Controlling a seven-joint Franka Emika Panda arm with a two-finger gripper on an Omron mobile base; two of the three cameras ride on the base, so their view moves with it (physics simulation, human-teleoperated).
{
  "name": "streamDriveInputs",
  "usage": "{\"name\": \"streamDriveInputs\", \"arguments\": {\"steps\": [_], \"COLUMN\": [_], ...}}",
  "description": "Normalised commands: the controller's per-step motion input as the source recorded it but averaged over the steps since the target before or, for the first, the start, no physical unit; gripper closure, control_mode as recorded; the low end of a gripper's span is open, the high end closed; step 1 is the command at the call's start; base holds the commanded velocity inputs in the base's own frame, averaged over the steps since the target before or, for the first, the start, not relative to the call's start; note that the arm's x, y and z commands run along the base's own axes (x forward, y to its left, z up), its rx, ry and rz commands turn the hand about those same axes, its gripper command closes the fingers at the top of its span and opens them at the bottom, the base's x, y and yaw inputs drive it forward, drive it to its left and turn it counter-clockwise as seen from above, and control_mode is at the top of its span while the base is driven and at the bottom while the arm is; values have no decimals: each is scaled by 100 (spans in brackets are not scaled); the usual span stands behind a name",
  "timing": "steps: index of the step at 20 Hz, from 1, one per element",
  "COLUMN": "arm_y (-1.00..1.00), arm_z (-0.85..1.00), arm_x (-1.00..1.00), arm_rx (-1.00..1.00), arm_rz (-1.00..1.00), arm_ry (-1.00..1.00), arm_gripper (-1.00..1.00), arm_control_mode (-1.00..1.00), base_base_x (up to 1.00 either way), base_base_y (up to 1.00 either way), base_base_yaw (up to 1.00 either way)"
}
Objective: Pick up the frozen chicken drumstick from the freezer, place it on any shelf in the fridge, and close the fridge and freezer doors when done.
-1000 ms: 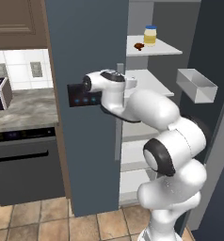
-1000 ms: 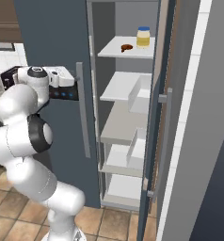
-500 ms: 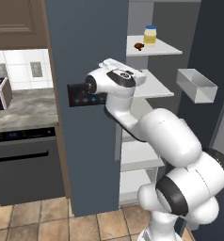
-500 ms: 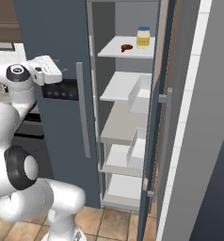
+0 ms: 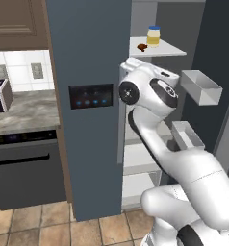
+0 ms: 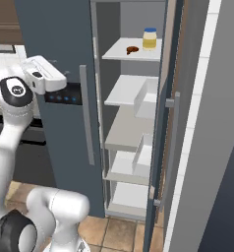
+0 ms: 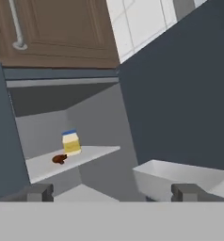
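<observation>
gripper [image 7: 112, 192] jaws spread wide, empty, well short of the frozen chicken drumstick [image 7: 59, 159] beside the yellow jar [image 7: 71, 142].

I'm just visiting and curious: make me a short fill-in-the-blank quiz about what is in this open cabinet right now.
1. The frozen chicken drumstick lies on the ____ shelf of the freezer.
2. Beside it stands a yellow jar with a ____ lid.
3. The gripper has its jaws ____, holding nothing.

Missing words: top; blue; open
</observation>
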Motion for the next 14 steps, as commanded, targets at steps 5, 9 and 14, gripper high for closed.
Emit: {"name": "streamDriveInputs", "arguments": {"steps": [5, 9, 14], "arm_y": [-70, -72, -29], "arm_z": [12, -1, -16], "arm_x": [-100, -100, -94], "arm_rx": [-1, -6, -12], "arm_rz": [30, 35, 26], "arm_ry": [8, 18, 13], "arm_gripper": [-100, -100, -100], "arm_control_mode": [-100, -100, -100], "base_base_x": [0, 0, 0], "base_base_y": [0, 0, 0], "base_base_yaw": [0, 0, 0]}}
